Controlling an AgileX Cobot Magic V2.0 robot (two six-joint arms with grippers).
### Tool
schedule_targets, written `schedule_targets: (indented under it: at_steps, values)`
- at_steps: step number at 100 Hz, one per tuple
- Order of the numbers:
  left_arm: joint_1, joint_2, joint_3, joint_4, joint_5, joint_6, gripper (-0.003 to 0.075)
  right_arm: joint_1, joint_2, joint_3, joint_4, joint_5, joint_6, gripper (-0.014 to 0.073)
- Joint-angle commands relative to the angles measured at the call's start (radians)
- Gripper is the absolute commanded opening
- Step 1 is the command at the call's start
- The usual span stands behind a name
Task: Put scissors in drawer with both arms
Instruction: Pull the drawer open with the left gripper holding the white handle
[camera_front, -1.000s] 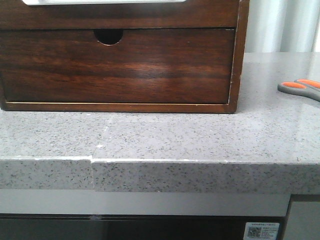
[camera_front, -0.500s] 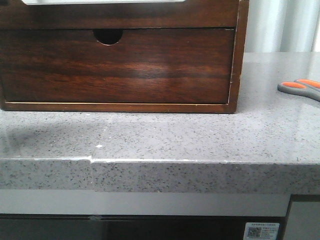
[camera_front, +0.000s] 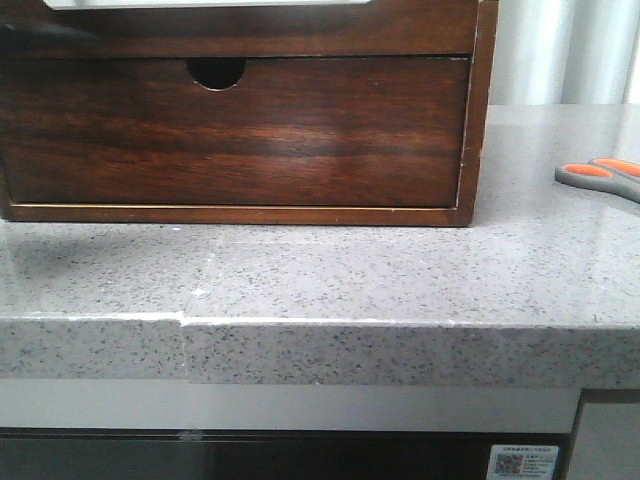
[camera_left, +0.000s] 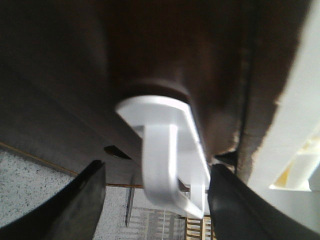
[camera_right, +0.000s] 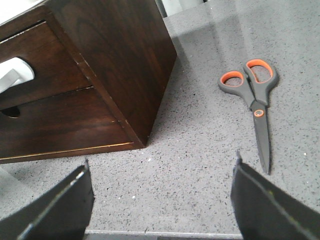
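Note:
The scissors (camera_right: 255, 100), grey with orange-lined loops, lie flat on the stone counter to the right of the wooden box; only their handles show at the right edge of the front view (camera_front: 600, 175). The drawer (camera_front: 250, 35) is the upper one, closed, with a pale handle (camera_right: 15, 75) along its top. My left gripper (camera_left: 157, 205) is open, close against the drawer front (camera_left: 150, 50), its fingers either side of the pale white piece (camera_left: 162, 150) without touching it. My right gripper (camera_right: 162, 200) is open and empty above the counter, short of the scissors.
The lower drawer (camera_front: 240, 140) with a small semicircular notch (camera_front: 216, 72) is closed. The box's right side wall (camera_right: 125, 55) stands beside the scissors. The counter's front edge (camera_front: 400, 325) runs below, with a seam (camera_front: 185, 320) at the left.
A dark shape has come into the front view's upper left corner over the upper drawer front, and the shadow on the counter's left has shifted. The scissors and both drawers have not moved.

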Motion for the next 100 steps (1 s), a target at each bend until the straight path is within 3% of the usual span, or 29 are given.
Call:
schedule_targets:
  at_steps: [1,11,23,51,100]
  values:
    - [0.0,-0.002,-0.038,-0.095,0.052,0.01,0.037,-0.006,0.019,-0.026,-0.008,-0.072,-0.002,0.0514]
    - [0.0,0.003,-0.041,-0.095,0.059,0.038,0.0253,-0.006,0.019,-0.026,-0.009,-0.07,-0.002,0.0514]
    - [0.0,0.003,-0.041,-0.095,0.053,0.038,-0.002,-0.006,0.019,-0.026,-0.009,-0.069,-0.002,0.0514]
    - [-0.002,-0.065,-0.001,-0.095,0.037,0.031,-0.0019,-0.006,0.019,-0.026,-0.009,-0.065,-0.002,0.0514]
    - [-0.002,-0.473,0.224,-0.091,-0.016,-0.035,-0.0018,-0.006,0.019,-0.026,-0.009,-0.065,-0.002,0.0514]
